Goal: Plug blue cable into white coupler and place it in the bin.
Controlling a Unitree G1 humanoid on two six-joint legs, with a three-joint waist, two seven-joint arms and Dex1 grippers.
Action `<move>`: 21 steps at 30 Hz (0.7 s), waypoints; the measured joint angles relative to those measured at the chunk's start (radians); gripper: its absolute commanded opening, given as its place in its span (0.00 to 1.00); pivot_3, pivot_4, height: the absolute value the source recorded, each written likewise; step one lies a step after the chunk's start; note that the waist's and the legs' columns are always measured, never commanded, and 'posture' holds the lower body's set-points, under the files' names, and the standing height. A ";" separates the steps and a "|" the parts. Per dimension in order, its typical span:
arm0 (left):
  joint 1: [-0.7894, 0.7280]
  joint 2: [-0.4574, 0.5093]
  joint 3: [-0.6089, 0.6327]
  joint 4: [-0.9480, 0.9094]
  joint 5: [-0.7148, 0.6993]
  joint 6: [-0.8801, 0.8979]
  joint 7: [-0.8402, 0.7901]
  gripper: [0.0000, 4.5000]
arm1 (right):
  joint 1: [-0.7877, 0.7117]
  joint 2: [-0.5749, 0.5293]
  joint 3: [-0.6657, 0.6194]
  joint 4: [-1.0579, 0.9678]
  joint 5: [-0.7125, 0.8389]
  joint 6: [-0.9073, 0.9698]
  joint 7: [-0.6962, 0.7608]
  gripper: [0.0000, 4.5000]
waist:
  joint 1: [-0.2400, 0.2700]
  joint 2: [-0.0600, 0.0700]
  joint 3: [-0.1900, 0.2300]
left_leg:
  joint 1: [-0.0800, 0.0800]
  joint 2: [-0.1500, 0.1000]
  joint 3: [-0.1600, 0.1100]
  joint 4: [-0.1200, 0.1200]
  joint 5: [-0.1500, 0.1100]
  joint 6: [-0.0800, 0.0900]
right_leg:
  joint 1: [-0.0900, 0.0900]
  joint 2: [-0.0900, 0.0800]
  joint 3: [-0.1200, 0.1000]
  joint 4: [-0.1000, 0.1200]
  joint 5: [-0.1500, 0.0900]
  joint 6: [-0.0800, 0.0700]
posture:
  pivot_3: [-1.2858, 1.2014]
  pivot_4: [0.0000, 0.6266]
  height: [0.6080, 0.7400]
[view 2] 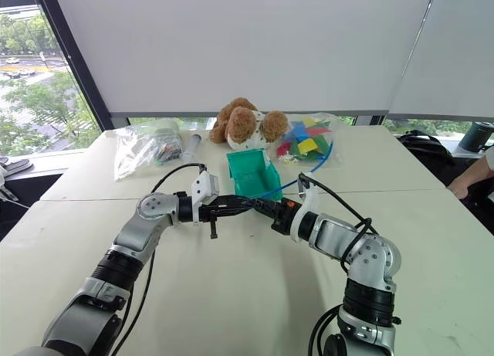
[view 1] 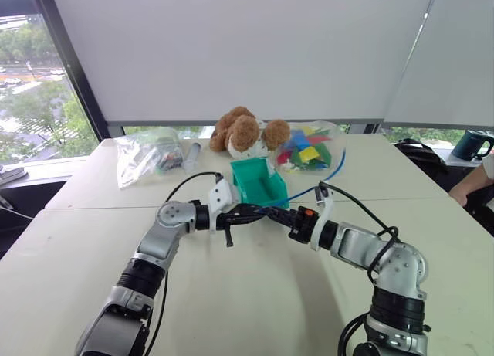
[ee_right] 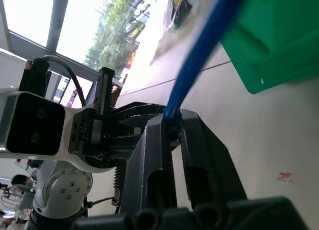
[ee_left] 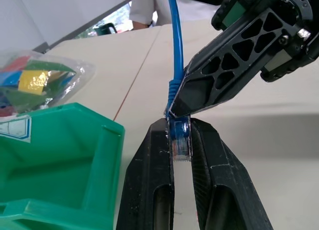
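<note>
both claws meeting just in front of the teal bin (view 1: pixel 260 183), left claw (ee_left: pixel 180 140) clamped on the blue cable's (ee_left: pixel 174 50) clear plug, right claw (ee_right: pixel 172 127) pinching that cable right beside it, bin looks empty, clear bag of colourful blocks (view 1: pixel 309 147) behind it on the tabletop (view 1: pixel 255 294)

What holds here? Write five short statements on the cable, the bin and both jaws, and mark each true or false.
1. The left gripper is shut on the blue cable at its plug. True.
2. The right gripper has open jaws, clear of the cable. False: it is shut on the cable.
3. The bin holds the cable. False: the cable is held above the table.
4. A stuffed dog sits behind the bin. True.
5. The bin is red. False: it is teal-green.
</note>
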 measured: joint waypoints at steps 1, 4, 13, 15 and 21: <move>0.002 0.000 0.000 -0.002 0.000 0.001 0.001 0.00 | 0.000 0.000 0.001 0.001 0.002 0.000 -0.002 0.01 | 0.000 0.000 0.000 | 0.000 0.000 0.000 0.000 0.000 0.000 | 0.000 0.000 0.000 0.000 0.000 0.000 | 0.52 0.24 1.00; 0.009 0.005 0.001 -0.015 0.000 0.007 0.002 0.00 | 0.000 0.000 0.003 0.004 0.009 0.000 -0.006 0.01 | 0.000 0.000 0.000 | 0.000 0.000 0.000 0.000 0.000 0.000 | 0.000 0.000 0.000 0.000 0.000 0.000 | 0.52 0.24 1.00; 0.087 0.087 0.003 -0.093 -0.019 0.115 -0.005 0.99 | -0.013 -0.023 0.047 0.002 0.048 -0.001 -0.009 0.00 | -0.002 0.000 0.000 | 0.000 0.001 0.000 -0.001 0.000 0.000 | -0.001 0.000 0.000 0.000 0.000 0.000 | 0.52 0.24 1.00; 0.112 0.121 0.026 -0.125 -0.020 0.126 0.007 0.99 | -0.013 -0.052 0.072 -0.003 0.046 -0.008 0.000 0.00 | -0.002 0.000 0.000 | 0.000 0.001 0.000 -0.001 0.000 0.000 | -0.001 0.000 0.000 0.000 0.000 0.000 | 0.52 0.24 1.00; 0.223 0.279 0.155 -0.206 -0.023 0.206 0.070 0.99 | -0.005 -0.186 0.209 -0.039 0.003 -0.061 0.097 0.00 | -0.004 0.001 0.001 | 0.000 0.001 0.000 -0.002 0.000 0.000 | -0.002 0.000 0.000 0.000 0.000 0.000 | 0.52 0.24 1.00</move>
